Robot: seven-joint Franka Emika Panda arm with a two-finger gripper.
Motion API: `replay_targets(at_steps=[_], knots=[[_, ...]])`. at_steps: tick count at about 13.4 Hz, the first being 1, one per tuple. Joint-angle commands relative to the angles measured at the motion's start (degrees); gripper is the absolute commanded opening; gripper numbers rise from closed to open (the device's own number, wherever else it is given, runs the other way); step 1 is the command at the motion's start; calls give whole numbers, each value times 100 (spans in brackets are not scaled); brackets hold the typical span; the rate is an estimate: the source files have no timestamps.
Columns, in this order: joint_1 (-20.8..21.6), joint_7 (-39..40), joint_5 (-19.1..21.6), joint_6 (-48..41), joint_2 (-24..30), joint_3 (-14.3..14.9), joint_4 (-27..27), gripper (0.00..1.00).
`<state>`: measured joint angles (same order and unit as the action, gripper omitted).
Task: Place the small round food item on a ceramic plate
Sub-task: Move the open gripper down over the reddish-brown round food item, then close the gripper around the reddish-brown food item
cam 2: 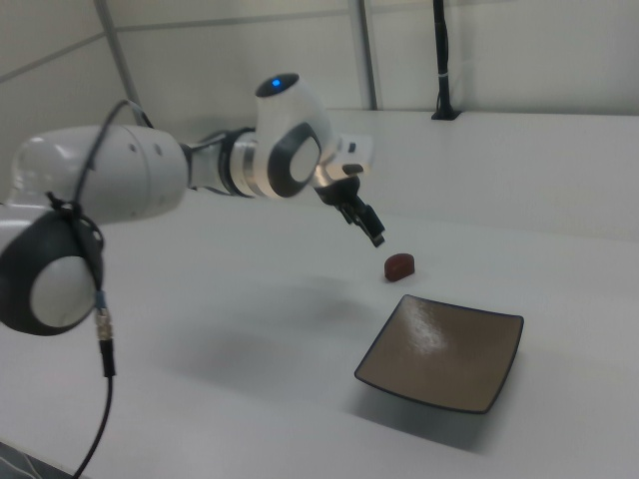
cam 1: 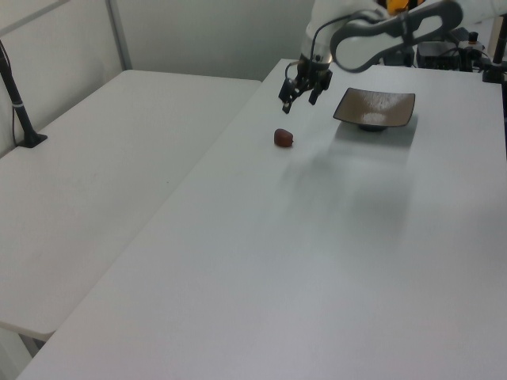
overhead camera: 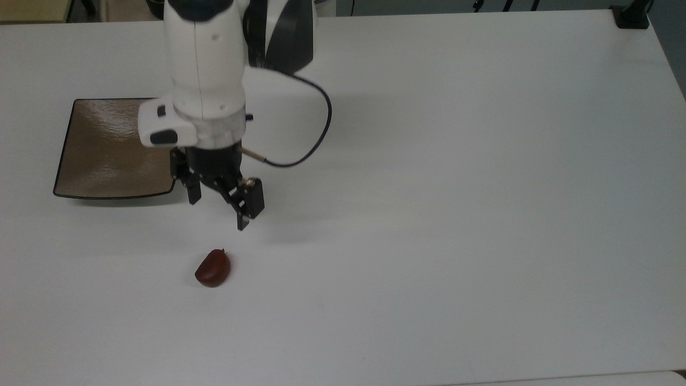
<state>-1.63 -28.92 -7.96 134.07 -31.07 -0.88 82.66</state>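
Note:
The small round food item (overhead camera: 213,269) (cam 1: 283,138) (cam 2: 399,264), a glossy dark reddish-brown lump, lies alone on the white table. The ceramic plate (overhead camera: 102,155) (cam 1: 375,108) (cam 2: 442,351) is square, tan-brown with a dark rim, and sits at the top view's left. My gripper (overhead camera: 217,213) (cam 1: 299,101) (cam 2: 367,228) hangs open above the table with nothing between its fingers. In the top view it is just beyond the food item, off the plate's near right corner. The arm's white wrist hides part of the plate's right edge there.
A black cable (overhead camera: 316,134) loops off the wrist to the top view's right. A black clamp (overhead camera: 632,16) stands at the table's far right corner. A second white table (cam 1: 95,174) adjoins on the left view's left, with a black post (cam 1: 20,103).

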Motion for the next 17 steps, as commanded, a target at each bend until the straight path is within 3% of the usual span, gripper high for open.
replay_targets(at_steps=[1,4,10,11,12,13,17], knots=[[31,-648,-590,321,-856,26,-759,100],[13,-1194,-1153,541,-1339,-9,-1075,100],[-92,-1248,-1401,585,-1938,-9,-1480,100],[-92,-1248,-1410,586,-1938,-9,-1472,78],[-92,-1248,-1418,586,-1938,-18,-1463,50],[-101,-1256,-1418,586,-1930,-35,-1463,33],[-171,-1213,-1515,551,-1833,-123,-1419,29]])
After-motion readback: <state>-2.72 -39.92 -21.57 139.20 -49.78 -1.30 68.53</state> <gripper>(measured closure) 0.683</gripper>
